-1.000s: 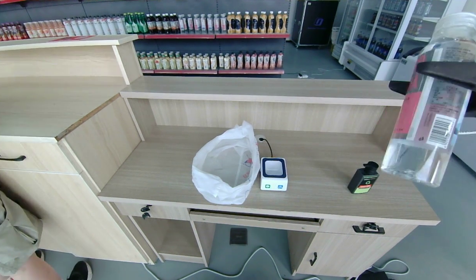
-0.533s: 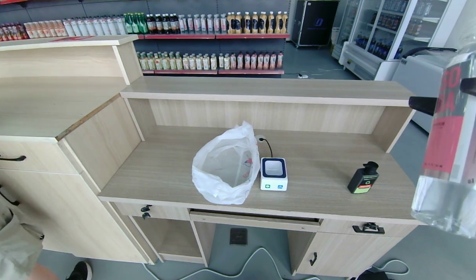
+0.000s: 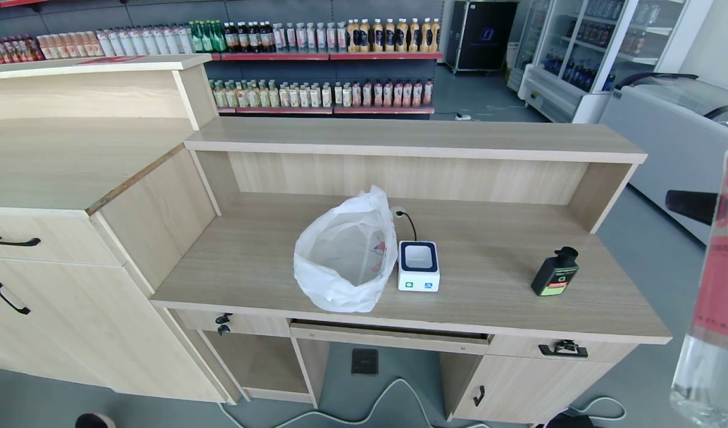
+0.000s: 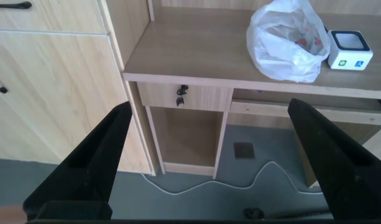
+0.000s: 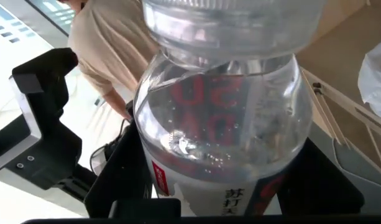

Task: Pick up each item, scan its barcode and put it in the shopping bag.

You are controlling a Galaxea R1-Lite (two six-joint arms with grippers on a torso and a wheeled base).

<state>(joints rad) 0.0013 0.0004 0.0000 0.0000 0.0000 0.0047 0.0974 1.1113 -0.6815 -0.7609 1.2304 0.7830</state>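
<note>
A clear water bottle (image 3: pixel 717 297) with a pink label hangs at the far right of the head view, off the counter's right end and tilted. My right gripper (image 5: pixel 224 183) is shut on it, one black finger (image 3: pixel 690 205) showing beside the label. On the counter (image 3: pixel 488 297) an open white shopping bag (image 3: pixel 346 261) stands just left of the white barcode scanner (image 3: pixel 419 266). A small black pump bottle (image 3: pixel 555 273) stands near the counter's right end. My left gripper (image 4: pixel 209 168) is open and holds nothing, raised well above counter height in front of the counter's left end, with the bag (image 4: pixel 283 40) and the scanner (image 4: pixel 350 50) beyond it.
A raised shelf (image 3: pixel 411 139) runs behind the counter, and a taller cabinet (image 3: pixel 72 172) adjoins on the left. Drawers and a white cable (image 3: pixel 393 398) lie below. A chest freezer (image 3: pixel 667 131) stands to the right, store shelves of drinks behind.
The right gripper has carried the water bottle rightward, from beside the counter's right end to the view's edge. The person at lower left has gone from view.
</note>
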